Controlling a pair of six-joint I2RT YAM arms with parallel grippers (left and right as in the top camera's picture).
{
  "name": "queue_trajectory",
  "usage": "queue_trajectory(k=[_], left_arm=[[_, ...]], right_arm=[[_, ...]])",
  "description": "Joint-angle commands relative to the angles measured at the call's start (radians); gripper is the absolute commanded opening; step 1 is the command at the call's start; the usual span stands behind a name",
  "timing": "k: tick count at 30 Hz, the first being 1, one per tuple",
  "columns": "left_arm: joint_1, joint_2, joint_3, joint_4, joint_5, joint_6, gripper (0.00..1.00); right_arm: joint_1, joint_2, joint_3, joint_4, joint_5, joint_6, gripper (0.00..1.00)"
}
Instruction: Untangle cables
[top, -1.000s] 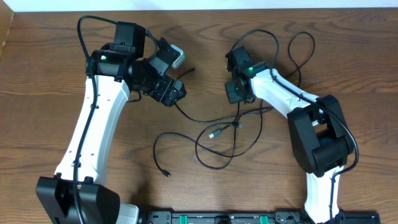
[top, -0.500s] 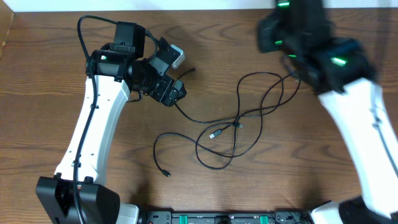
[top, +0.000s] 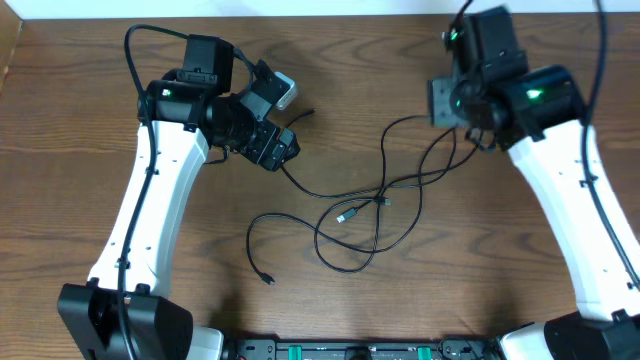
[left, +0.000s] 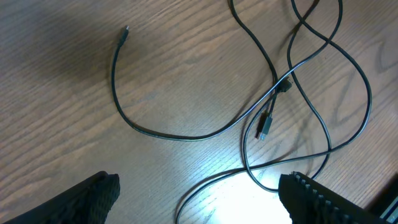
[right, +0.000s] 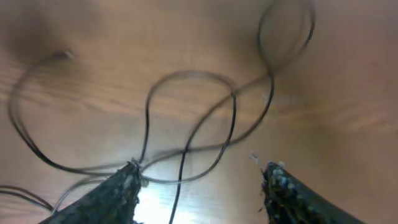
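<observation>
Thin black cables (top: 380, 195) lie in crossing loops on the wooden table's middle, with small plugs (top: 345, 215) among the loops. My left gripper (top: 290, 125) hovers at the tangle's upper left. In the left wrist view it (left: 199, 202) is open, and one cable strand (left: 205, 186) runs across the table between its fingers (left: 93, 199). My right gripper (top: 452, 100) is raised high at the back right, above the loops' right end. The right wrist view is blurred and shows it (right: 199, 193) open and holding nothing, the cables (right: 205, 118) lying on the table beyond.
A loose cable end with a plug (top: 268, 280) lies near the front centre. Another plug end (top: 308, 112) lies beside the left gripper. The arms' bases (top: 120, 320) stand at the front edge, left and right.
My right gripper has opened, risen off the table and swung to the back right. The cable loop at the far right is now hidden by the right arm. The left arm has not moved.
</observation>
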Motion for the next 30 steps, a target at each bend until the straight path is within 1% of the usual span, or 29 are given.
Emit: queue_trajectory(k=[1, 3, 7, 12, 17, 22, 30], left_arm=[[0.003, -0.005, -0.005, -0.003, 0.013, 0.008, 0.87], [0.003, -0.005, -0.005, -0.003, 0.013, 0.008, 0.87], [0.003, -0.005, -0.005, -0.003, 0.013, 0.008, 0.87], [0.003, -0.005, -0.005, -0.003, 0.013, 0.008, 0.87], [0.003, -0.005, -0.005, -0.003, 0.013, 0.008, 0.87], [0.003, -0.005, -0.005, -0.003, 0.013, 0.008, 0.87], [0.003, -0.005, -0.005, -0.003, 0.013, 0.008, 0.87]], right_arm=[[0.011, 0.004, -0.107, 0.006, 0.004, 0.104, 0.63], [0.015, 0.004, -0.188, 0.02, 0.001, 0.146, 0.63], [0.026, 0.004, -0.305, 0.074, -0.006, 0.187, 0.65], [0.025, 0.004, -0.416, 0.192, -0.087, 0.193, 0.65], [0.025, 0.005, -0.521, 0.289, -0.105, 0.219, 0.65], [0.025, 0.005, -0.585, 0.336, -0.105, 0.238, 0.65], [0.025, 0.005, -0.628, 0.411, -0.105, 0.27, 0.65]])
